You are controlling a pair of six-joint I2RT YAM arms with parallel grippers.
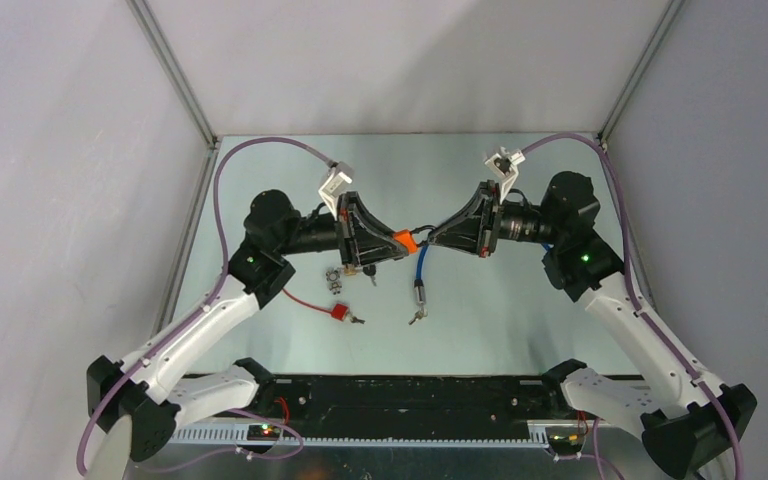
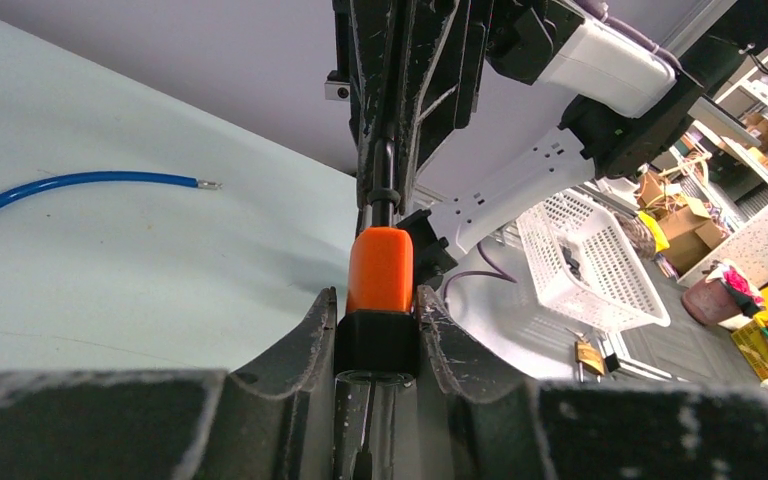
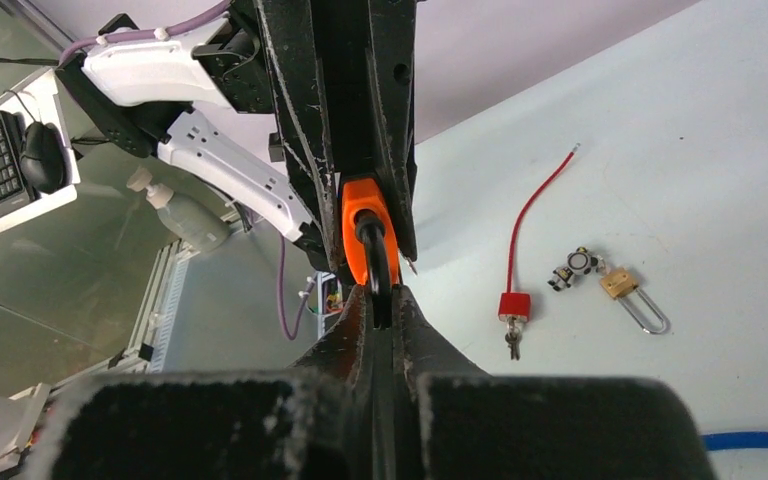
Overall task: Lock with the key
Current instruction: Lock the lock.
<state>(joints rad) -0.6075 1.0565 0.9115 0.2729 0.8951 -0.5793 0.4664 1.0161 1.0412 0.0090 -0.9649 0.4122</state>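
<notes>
An orange padlock (image 1: 404,240) with a black end block hangs above the table between both arms. My left gripper (image 1: 392,244) is shut on it. The left wrist view shows the jaws pressed against the black block, with the orange body (image 2: 380,270) sticking out past my left gripper (image 2: 377,297). My right gripper (image 1: 430,237) meets it from the other side. In the right wrist view my right gripper (image 3: 382,292) is shut on a thin black piece, which I take to be the shackle (image 3: 372,250), at the end of the padlock (image 3: 358,215).
On the table below lie a red cable lock (image 1: 341,312) with keys, a brass padlock (image 1: 334,275) beside a small metal piece, and a blue cable lock (image 1: 421,268) whose end points at the near edge. The enclosure walls stand close on both sides.
</notes>
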